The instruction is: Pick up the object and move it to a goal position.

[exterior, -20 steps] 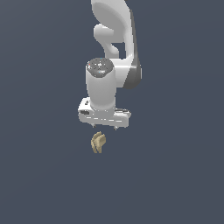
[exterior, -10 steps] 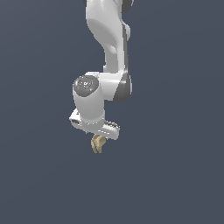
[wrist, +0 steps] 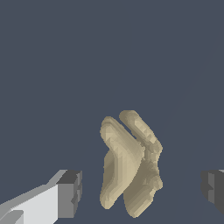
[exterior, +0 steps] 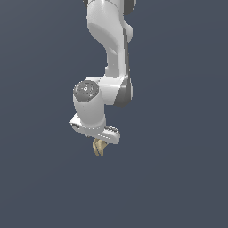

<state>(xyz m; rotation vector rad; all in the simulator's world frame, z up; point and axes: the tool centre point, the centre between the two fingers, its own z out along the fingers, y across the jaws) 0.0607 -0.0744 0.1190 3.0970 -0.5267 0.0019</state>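
Observation:
The object (wrist: pixel 130 164) is a small tan lumpy piece with lobed folds. It stands between the two dark pads of my gripper (wrist: pixel 142 192). There is a clear gap to the pad (wrist: pixel 70 194) on one side and to the pad (wrist: pixel 213 189) on the other, so the jaws are open and touch nothing. In the exterior view the white hand sits just above the object (exterior: pixel 98 148). The gripper (exterior: pixel 99 145) straddles its upper part, and the fingers are hard to make out there.
A plain dark grey-blue ground (exterior: pixel 178 178) fills both views. The white arm (exterior: pixel 111 49) rises from the hand to the exterior view's top edge. No goal marker shows.
The wrist has swung towards the exterior view's left and turned. The hand has come down closer over the object, which has stayed where it was.

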